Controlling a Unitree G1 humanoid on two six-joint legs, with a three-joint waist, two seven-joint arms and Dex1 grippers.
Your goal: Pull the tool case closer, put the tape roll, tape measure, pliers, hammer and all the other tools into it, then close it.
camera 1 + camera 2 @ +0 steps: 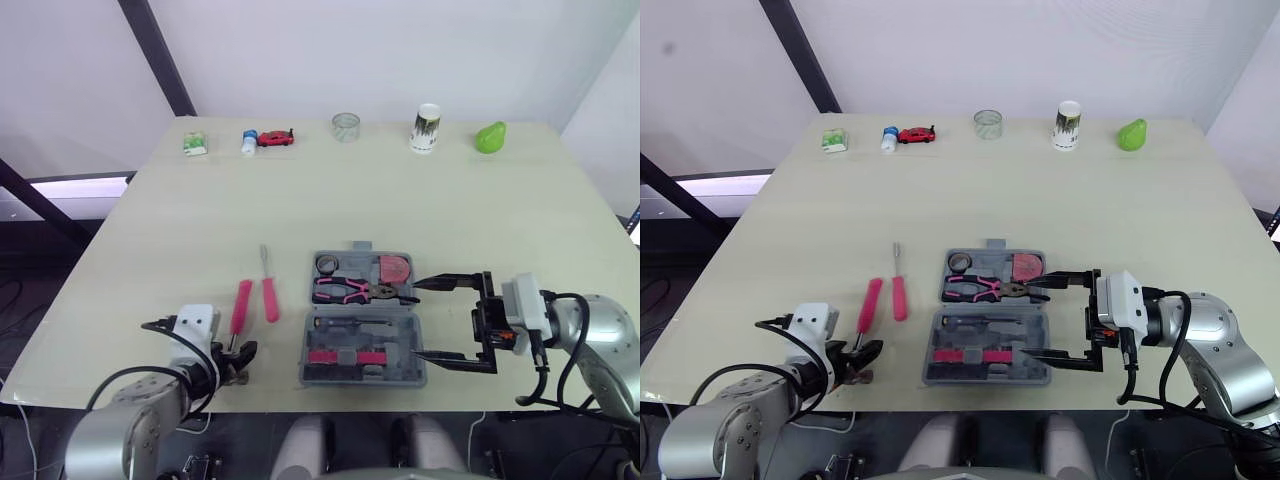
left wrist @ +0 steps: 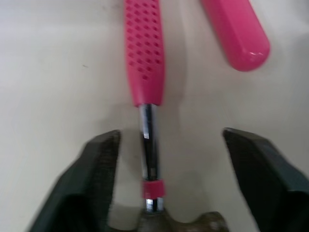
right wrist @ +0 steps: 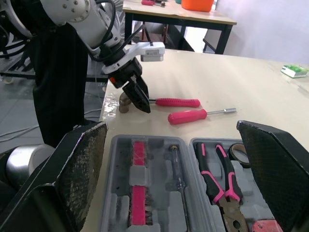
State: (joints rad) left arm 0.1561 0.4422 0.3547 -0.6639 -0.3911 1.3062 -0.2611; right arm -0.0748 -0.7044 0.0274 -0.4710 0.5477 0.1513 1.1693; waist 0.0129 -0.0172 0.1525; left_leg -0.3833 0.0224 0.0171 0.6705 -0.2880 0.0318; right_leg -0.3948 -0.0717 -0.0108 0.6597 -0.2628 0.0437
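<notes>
The grey tool case (image 1: 362, 322) lies open near the table's front edge. Its far half holds a tape roll (image 1: 325, 264), pink-handled pliers (image 1: 345, 291) and a red tape measure (image 1: 393, 268). My right gripper (image 1: 418, 320) is open, its fingers straddling the case's right side. Left of the case lie a pink-handled hammer (image 1: 241, 305) and a pink screwdriver (image 1: 269, 295). My left gripper (image 2: 171, 137) is open, one finger on each side of the hammer's metal neck (image 2: 148, 140), just above the hammer head (image 2: 178, 223). The right wrist view shows the left gripper (image 3: 137, 92) at the hammer (image 3: 176, 102).
Along the table's far edge stand a green-white box (image 1: 195, 144), a small bottle (image 1: 248, 142), a red toy car (image 1: 275, 138), a glass jar (image 1: 346, 127), a white can (image 1: 426, 128) and a green object (image 1: 489, 137). The front table edge is close behind both grippers.
</notes>
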